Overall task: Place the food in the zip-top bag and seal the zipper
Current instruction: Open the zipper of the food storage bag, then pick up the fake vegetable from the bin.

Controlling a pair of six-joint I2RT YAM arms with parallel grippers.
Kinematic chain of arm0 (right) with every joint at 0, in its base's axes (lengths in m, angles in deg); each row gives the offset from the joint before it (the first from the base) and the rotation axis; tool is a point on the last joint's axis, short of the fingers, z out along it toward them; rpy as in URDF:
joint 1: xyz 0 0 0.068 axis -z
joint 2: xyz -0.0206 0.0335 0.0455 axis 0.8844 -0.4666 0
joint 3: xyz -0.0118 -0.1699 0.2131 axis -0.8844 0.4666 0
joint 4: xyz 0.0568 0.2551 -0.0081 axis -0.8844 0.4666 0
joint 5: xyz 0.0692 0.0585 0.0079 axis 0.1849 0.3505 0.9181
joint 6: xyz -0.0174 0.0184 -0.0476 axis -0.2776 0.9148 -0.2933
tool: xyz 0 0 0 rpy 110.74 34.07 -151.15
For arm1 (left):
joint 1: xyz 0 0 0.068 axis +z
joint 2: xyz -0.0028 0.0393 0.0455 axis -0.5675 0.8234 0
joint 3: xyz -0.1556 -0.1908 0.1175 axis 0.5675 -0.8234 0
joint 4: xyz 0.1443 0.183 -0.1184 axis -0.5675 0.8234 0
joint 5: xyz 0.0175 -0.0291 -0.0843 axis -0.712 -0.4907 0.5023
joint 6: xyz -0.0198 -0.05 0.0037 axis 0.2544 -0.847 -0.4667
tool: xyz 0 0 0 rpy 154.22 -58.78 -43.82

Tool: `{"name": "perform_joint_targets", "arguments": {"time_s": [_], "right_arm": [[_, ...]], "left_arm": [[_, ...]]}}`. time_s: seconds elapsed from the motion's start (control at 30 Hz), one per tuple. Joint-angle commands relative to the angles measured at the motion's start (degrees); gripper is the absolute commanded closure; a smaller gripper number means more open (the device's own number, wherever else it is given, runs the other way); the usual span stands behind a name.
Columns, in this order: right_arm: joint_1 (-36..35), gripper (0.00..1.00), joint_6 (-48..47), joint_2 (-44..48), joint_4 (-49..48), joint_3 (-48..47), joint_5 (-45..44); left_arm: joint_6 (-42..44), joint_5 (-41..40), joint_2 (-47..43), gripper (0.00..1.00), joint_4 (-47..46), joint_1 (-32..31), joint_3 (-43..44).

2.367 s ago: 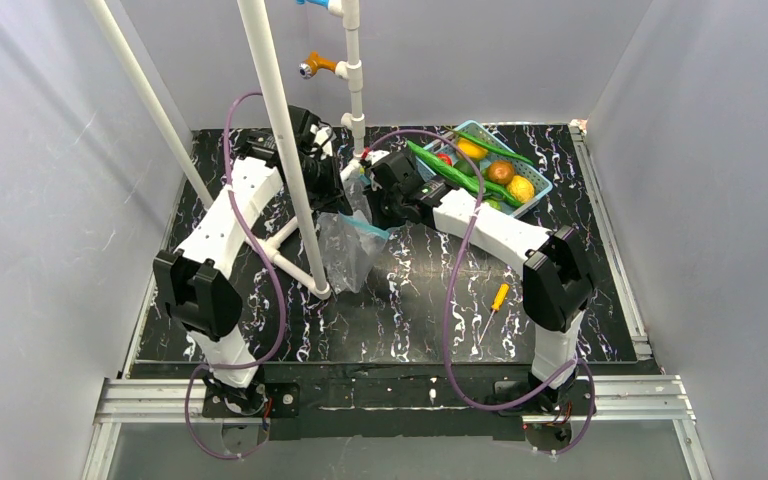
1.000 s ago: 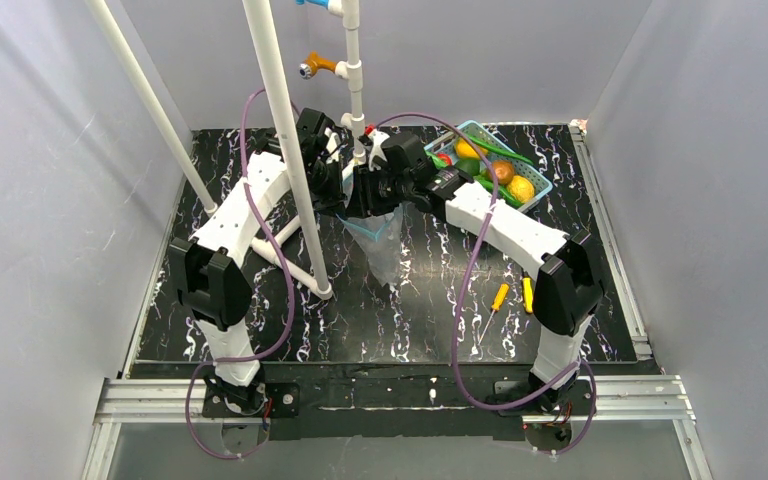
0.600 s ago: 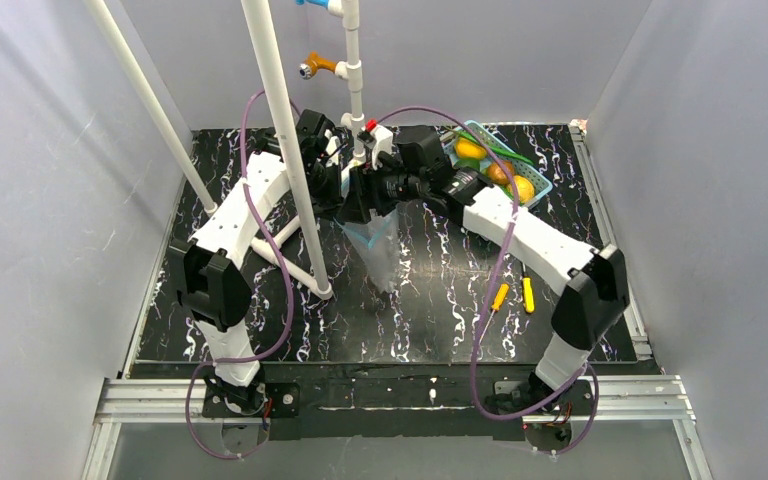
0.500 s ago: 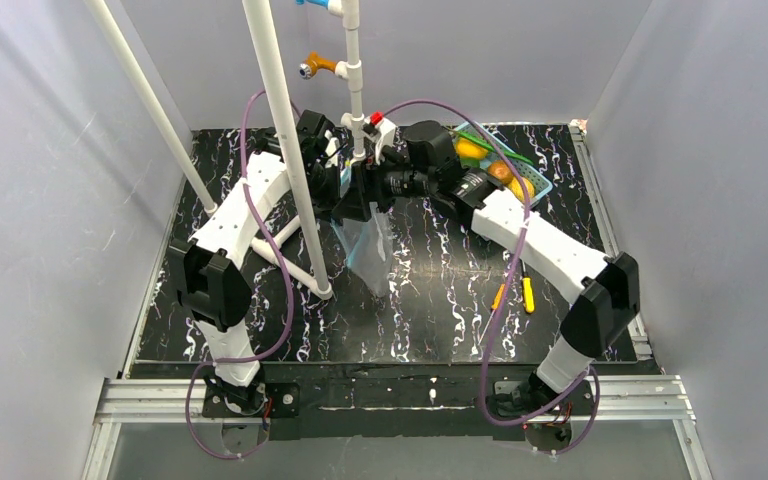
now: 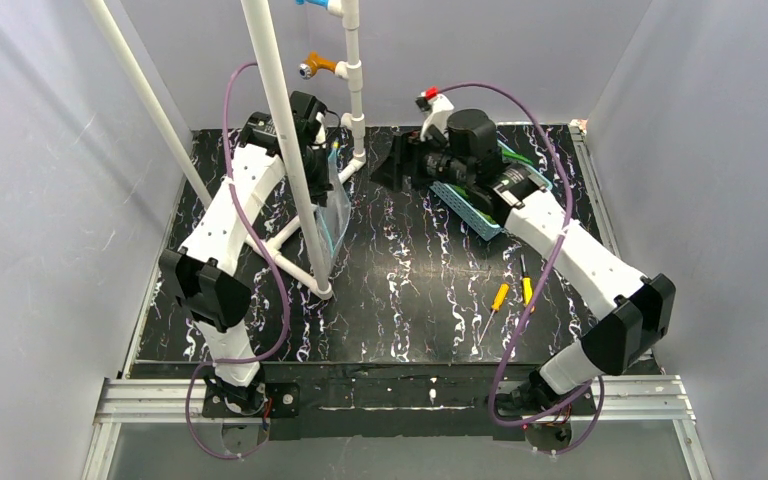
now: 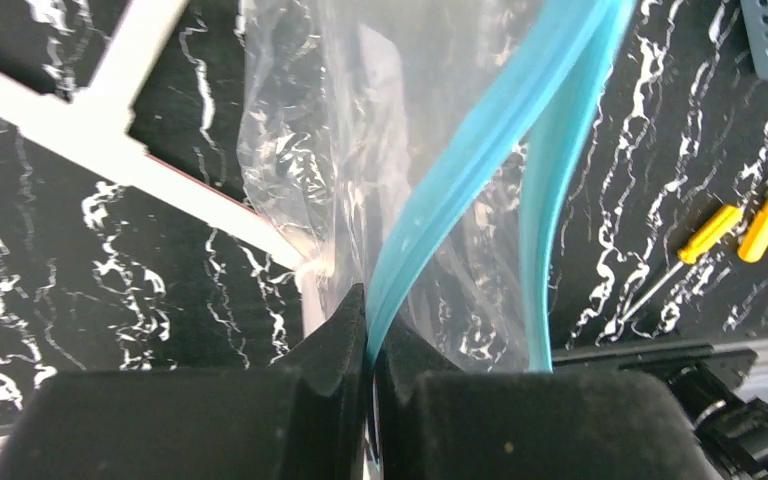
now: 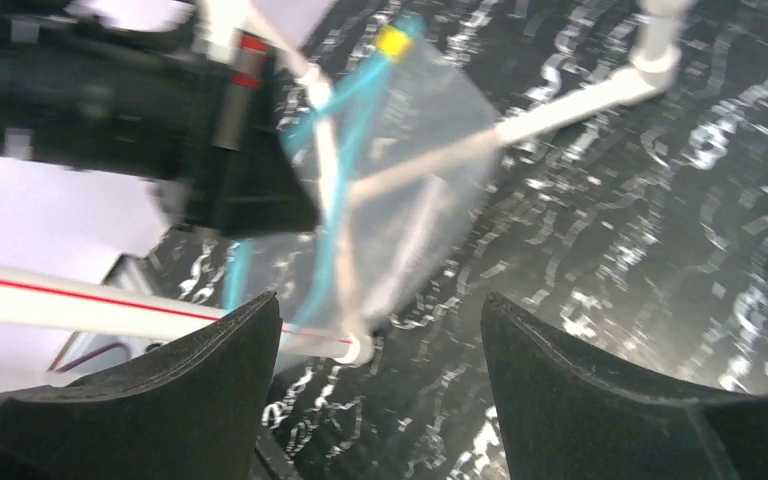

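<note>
The clear zip-top bag (image 5: 334, 215) hangs above the table from my left gripper (image 5: 320, 152), just behind the slanted white pipe. My left gripper (image 6: 370, 310) is shut on the teal zipper (image 6: 460, 170) at one end of the bag (image 6: 310, 130); the mouth gapes, its two teal strips apart. Over the table's back middle, my right gripper (image 5: 392, 165) is raised and open with nothing between its fingers (image 7: 380, 305). It faces the bag (image 7: 400, 190). The food lies in the basket under my right forearm, and only a thin green pod (image 5: 513, 153) shows.
The light-blue basket (image 5: 465, 207) sits at the back right, mostly covered by my right arm. Two yellow-handled screwdrivers (image 5: 500, 296) (image 5: 527, 290) lie on the table at the front right. A white pipe frame (image 5: 295, 190) stands at the left, with a vertical pipe (image 5: 352, 70) at the back.
My right gripper has opened, let go of the bag's mouth and pulled away up. My left arm has carried the bag left, behind the pipe.
</note>
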Motion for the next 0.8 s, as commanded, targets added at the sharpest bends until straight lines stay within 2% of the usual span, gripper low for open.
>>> {"name": "perform_joint_targets", "arguments": {"time_s": [0.0, 0.1, 0.17, 0.37, 0.57, 0.77], "right_arm": [[3.51, 0.19, -0.94, 3.24, 4.25, 4.01, -5.83], [8.62, 0.19, 1.13, 3.33, 5.63, 6.49, -7.20], [11.67, 0.17, 0.66, 2.54, 7.53, 6.82, -8.83], [19.18, 0.11, -4.09, -3.17, 15.68, 1.82, -17.23], [29.36, 0.13, -3.23, -7.53, 16.80, 0.26, -15.12], [34.07, 0.10, -3.73, -14.08, 18.22, -5.14, -15.10]], "left_arm": [[1.33, -7.42, 0.13, 1.00, 5.25, -0.33, 3.48], [1.70, -9.47, 2.84, 1.00, 6.46, -0.97, 4.58], [1.62, -7.62, 4.34, 1.00, 4.88, -1.08, 3.40], [0.92, -4.26, 7.38, 1.00, 0.13, -2.69, 1.17], [-0.14, 2.64, 9.68, 1.00, -3.38, -3.16, 1.03], [-0.47, 4.56, 9.89, 1.00, -5.48, -3.26, -1.16]]}}
